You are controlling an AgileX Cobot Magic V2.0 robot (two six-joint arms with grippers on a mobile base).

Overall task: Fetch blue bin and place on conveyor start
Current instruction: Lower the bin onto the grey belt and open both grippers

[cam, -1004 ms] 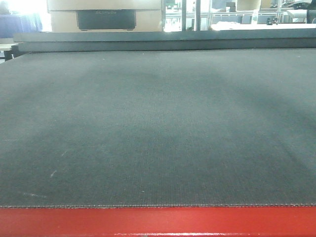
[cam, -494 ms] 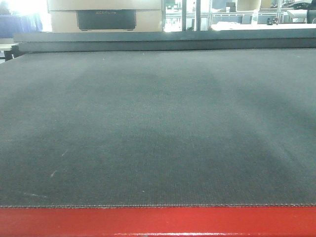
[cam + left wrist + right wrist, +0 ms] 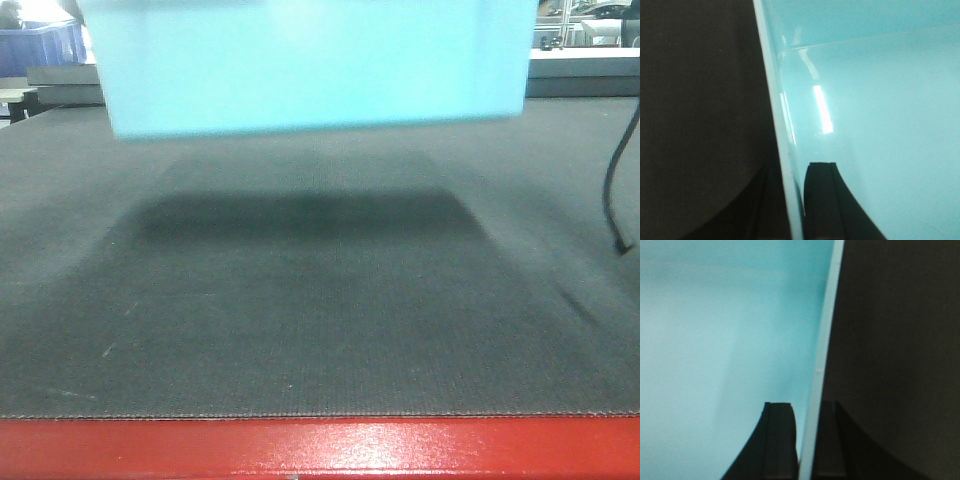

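Now blue bin [image 3: 315,65] has entered front view, hanging above conveyor start [image 3: 300,330], shadow beneath. Left gripper [image 3: 792,200] and right gripper [image 3: 806,440] each clamp a bin wall, one finger inside, one outside.

Dark grey woven conveyor belt [image 3: 320,330], glossy red edge strip [image 3: 320,450] at near end

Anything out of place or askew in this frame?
Nothing spilled or damaged. The blue bin hangs slightly tilted above the conveyor belt, its image-left end lower. A black cable dangles over the belt at the right edge.
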